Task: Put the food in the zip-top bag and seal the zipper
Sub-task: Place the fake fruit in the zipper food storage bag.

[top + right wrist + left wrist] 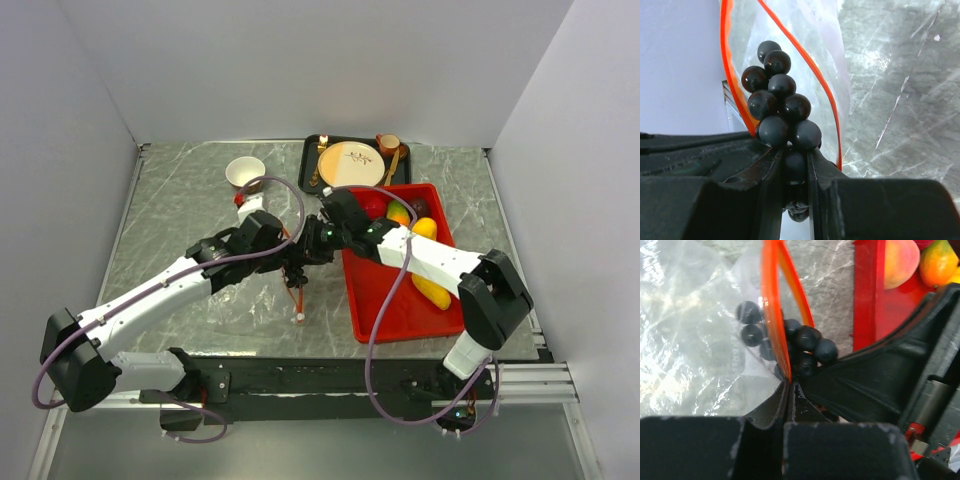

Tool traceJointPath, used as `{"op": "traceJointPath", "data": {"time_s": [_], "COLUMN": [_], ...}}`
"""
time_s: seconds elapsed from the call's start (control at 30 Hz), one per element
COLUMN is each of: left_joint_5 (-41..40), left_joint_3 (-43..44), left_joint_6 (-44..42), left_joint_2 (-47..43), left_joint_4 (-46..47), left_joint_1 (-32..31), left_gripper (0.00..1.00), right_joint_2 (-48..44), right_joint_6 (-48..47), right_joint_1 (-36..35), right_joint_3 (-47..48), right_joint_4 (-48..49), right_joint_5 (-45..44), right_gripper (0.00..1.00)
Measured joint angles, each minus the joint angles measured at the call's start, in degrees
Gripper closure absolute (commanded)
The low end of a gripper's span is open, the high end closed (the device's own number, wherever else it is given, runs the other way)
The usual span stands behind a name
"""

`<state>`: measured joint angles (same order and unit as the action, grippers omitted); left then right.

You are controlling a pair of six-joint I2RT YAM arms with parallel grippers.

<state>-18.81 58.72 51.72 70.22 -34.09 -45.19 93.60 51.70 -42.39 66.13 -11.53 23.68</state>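
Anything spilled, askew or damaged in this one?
Nothing stands out. The left gripper pinches the zipper, the right gripper holds the grape bunch at the mouth of the zip-top bag, other fruit lies in the red tray.

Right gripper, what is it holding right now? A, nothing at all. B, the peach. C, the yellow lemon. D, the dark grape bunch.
D: in the right wrist view the right gripper is clamped on the dark grape bunch, which is at the open mouth of the zip-top bag.
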Motion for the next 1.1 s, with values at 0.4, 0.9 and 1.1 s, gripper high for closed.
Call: {"op": "traceJointPath", "data": {"time_s": [0.4,0.9,1.1], "left_joint_5": [2.40,-0.87,-2.84], "left_joint_3": [1.20,3.48,4.31], "left_joint_6": [-0.22,1.09,1.53], "left_joint_2": [-0.24,-1.05,-1.09], "left_joint_4": [0.59,-3.50,-4.76], "left_joint_1": [-0.50,-0.55,-0.55], "left_gripper": [0.99,0.99,0.99], "right_joint_2": [6.32,0.09,-12.11], "right_joint_6": [-4.07,-12.39,-14.14], "right_joint_1": [-1.51,-1.62,-0.66], "right_joint_3": [5.84,5.40,0.74], "right_joint_4": [-6.97,-6.95,-6.32], "right_joint_5": [-5.73,-9.09,-13.77], "right_gripper": [0.75,0.19,0.23]}}
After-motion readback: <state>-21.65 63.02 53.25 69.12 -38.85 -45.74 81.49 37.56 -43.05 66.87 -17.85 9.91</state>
